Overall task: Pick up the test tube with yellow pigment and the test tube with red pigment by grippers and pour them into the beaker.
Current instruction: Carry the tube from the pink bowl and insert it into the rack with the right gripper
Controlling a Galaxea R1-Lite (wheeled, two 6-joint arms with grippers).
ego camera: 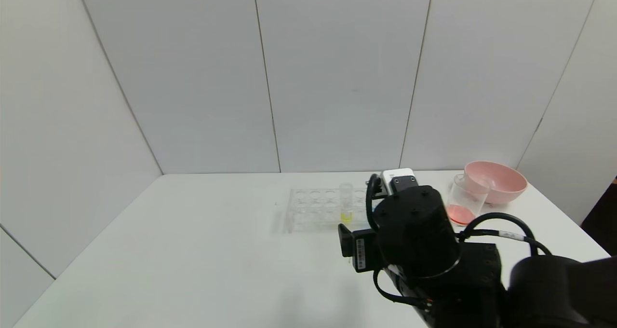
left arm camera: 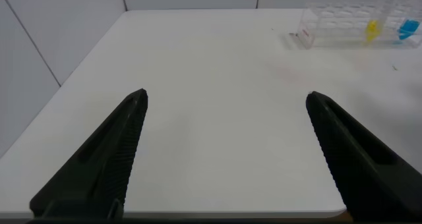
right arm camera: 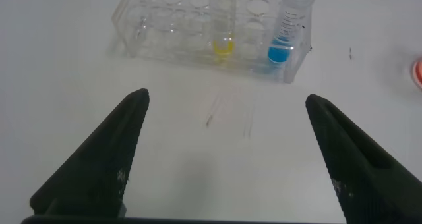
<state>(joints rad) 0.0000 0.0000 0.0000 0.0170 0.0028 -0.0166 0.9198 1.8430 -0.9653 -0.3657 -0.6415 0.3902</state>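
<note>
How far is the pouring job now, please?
Red liquid already sits in the beaker. The yellow tube stands in the rack, not yet poured. The right gripper is open and empty before it; the left gripper is open, apart.

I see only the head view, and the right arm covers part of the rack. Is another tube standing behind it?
Observer: Yes. The right wrist view shows a tube with blue liquid in the rack, near the yellow tube.
Operator: Is the right gripper open?
Observer: Yes. The right gripper is open, faces the rack and holds nothing.
Operator: Where is the left gripper?
Observer: The left gripper is open over the table, far from the rack.
</note>
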